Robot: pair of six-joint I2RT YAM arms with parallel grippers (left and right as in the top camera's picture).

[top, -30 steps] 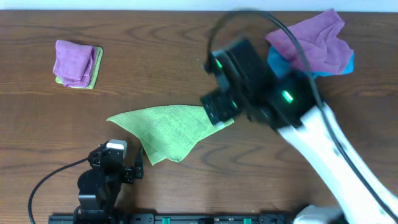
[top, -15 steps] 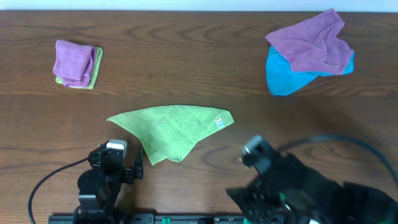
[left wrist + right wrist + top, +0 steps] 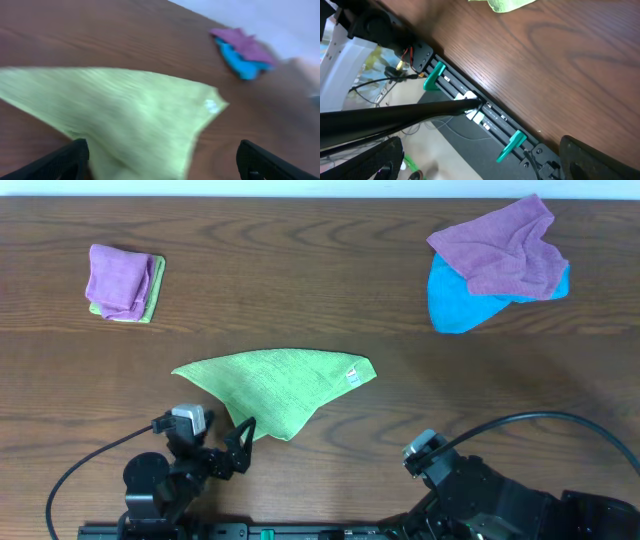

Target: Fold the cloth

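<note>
The light yellow-green cloth [image 3: 275,385] lies on the table, folded into a rough triangle with its small white tag [image 3: 352,376] at the right corner. It fills the left wrist view [image 3: 120,112], blurred, with the tag [image 3: 211,105] at its right tip. My left gripper [image 3: 212,448] sits at the front left, just short of the cloth's near corner, open and empty; its fingertips frame the cloth in the left wrist view [image 3: 162,162]. My right gripper [image 3: 480,160] is open and empty at the front right, over the table's front edge. A corner of the cloth [image 3: 507,4] shows at the top.
A purple cloth [image 3: 500,250] lies over a bright blue cloth [image 3: 455,305] at the back right. A small folded stack with a purple cloth on top [image 3: 123,280] sits at the back left. A black rail with green clamps [image 3: 470,107] runs along the table's front edge.
My right arm let go of the cloth's tagged corner and swept back from the table's middle to the front right edge. My left gripper tilted forward toward the cloth. The cloth stayed put.
</note>
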